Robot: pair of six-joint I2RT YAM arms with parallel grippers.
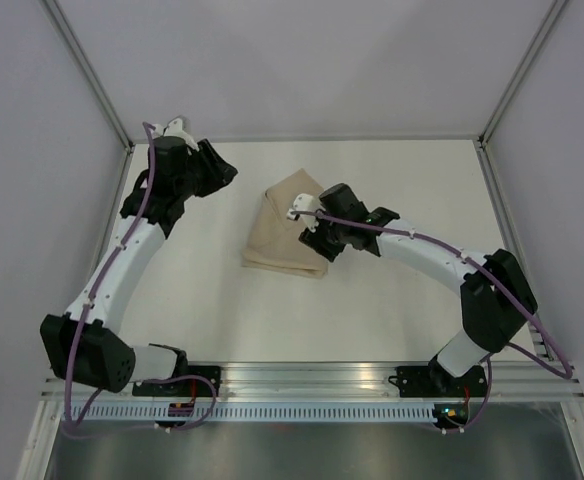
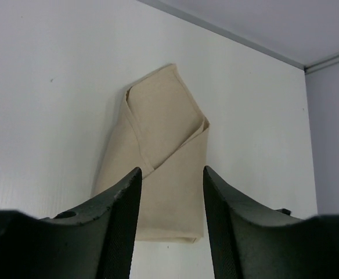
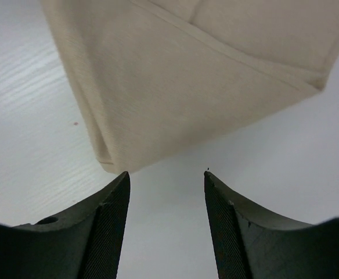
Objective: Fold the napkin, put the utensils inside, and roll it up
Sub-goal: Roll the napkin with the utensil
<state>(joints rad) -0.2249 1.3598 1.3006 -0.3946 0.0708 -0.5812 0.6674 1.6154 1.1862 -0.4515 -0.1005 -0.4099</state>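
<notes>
The napkin (image 1: 280,238) lies folded into a broad, flat tan packet on the white table, its layers overlapping diagonally. In the left wrist view the napkin (image 2: 158,145) lies ahead of my left gripper (image 2: 170,172), whose fingers stand open with nothing between them. That left gripper (image 1: 228,171) hovers to the napkin's upper left, apart from it. My right gripper (image 1: 317,245) is at the napkin's right edge; in its own view the right gripper (image 3: 166,177) is open and empty, just short of a folded corner of the napkin (image 3: 187,75). The utensils are out of view.
White walls with metal corner posts (image 1: 92,75) close in the table (image 1: 402,300) on three sides. A slotted aluminium rail (image 1: 312,380) with both arm bases runs along the near edge. Purple cables (image 1: 532,330) hang along both arms.
</notes>
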